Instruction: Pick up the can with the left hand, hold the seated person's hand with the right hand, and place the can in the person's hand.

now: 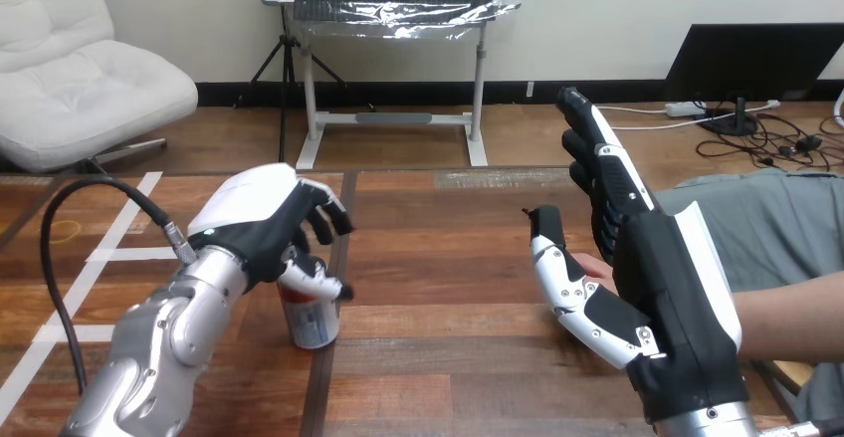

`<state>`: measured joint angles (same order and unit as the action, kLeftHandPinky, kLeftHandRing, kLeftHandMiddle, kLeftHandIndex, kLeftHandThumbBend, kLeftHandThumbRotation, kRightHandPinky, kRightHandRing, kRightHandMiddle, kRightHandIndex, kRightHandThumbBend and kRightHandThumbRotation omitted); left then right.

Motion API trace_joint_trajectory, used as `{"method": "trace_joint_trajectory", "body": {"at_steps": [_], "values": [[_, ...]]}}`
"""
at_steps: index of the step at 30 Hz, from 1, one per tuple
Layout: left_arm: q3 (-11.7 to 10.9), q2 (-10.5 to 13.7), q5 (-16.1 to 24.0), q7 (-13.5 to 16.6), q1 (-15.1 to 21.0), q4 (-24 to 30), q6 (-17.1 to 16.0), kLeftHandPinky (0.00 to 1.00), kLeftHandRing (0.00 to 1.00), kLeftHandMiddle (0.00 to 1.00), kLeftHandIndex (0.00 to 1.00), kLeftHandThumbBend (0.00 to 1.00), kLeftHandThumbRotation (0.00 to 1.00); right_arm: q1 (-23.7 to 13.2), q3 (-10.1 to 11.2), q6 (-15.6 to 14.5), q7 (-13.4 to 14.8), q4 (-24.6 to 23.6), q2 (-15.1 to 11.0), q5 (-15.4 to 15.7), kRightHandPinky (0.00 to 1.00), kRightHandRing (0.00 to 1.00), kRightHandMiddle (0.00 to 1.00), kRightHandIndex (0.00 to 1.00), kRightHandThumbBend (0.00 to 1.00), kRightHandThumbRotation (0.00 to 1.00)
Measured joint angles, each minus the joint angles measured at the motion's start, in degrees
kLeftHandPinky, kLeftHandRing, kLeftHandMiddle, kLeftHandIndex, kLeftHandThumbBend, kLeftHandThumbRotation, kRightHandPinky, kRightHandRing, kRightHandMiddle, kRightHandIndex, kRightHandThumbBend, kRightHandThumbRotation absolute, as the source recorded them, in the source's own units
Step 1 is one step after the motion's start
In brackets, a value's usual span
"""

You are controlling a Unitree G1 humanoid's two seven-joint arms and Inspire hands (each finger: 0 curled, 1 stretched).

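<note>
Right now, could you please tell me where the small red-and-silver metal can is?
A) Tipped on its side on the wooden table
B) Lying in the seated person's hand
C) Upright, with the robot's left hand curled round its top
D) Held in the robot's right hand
C: the red-and-silver metal can stands upright with the left hand curled round its top, while the right hand is open, straight-fingered, beside the person's hand.
</note>
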<state>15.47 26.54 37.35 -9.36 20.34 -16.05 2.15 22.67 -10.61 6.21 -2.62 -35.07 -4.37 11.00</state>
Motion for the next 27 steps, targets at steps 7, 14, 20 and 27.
{"method": "trace_joint_trajectory", "body": {"at_steps": [7, 14, 20, 27], "values": [[0.0, -0.2, -1.1, 2.9, -0.2, -0.4, -2.6, 0.37, 0.41, 0.46, 0.50, 0.69, 0.00, 0.0, 0.1, -0.1, -0.1, 0.0, 0.0, -0.3, 1.00, 1.00, 1.00, 0.96, 0.00, 0.00], [0.0, -0.2, -1.9, 4.2, -0.2, -0.7, -3.4, 0.36, 0.40, 0.46, 0.49, 0.68, 0.00, 0.0, 0.0, -0.1, -0.2, 0.0, 0.0, -1.0, 1.00, 1.00, 1.00, 0.96, 0.00, 0.00], [-0.1, -0.1, -2.6, 4.9, -0.2, -1.5, -4.2, 0.36, 0.40, 0.45, 0.49, 0.68, 0.00, 0.0, 0.0, -0.1, -0.2, 0.0, 0.0, -1.1, 1.00, 1.00, 1.00, 0.96, 0.00, 0.00], [-0.1, -0.1, -2.8, 5.3, -0.3, -2.3, -4.7, 0.36, 0.41, 0.46, 0.48, 0.68, 0.00, 0.0, 0.0, -0.1, -0.2, 0.0, 0.0, -1.1, 1.00, 1.00, 1.00, 0.96, 0.00, 0.00]]}}
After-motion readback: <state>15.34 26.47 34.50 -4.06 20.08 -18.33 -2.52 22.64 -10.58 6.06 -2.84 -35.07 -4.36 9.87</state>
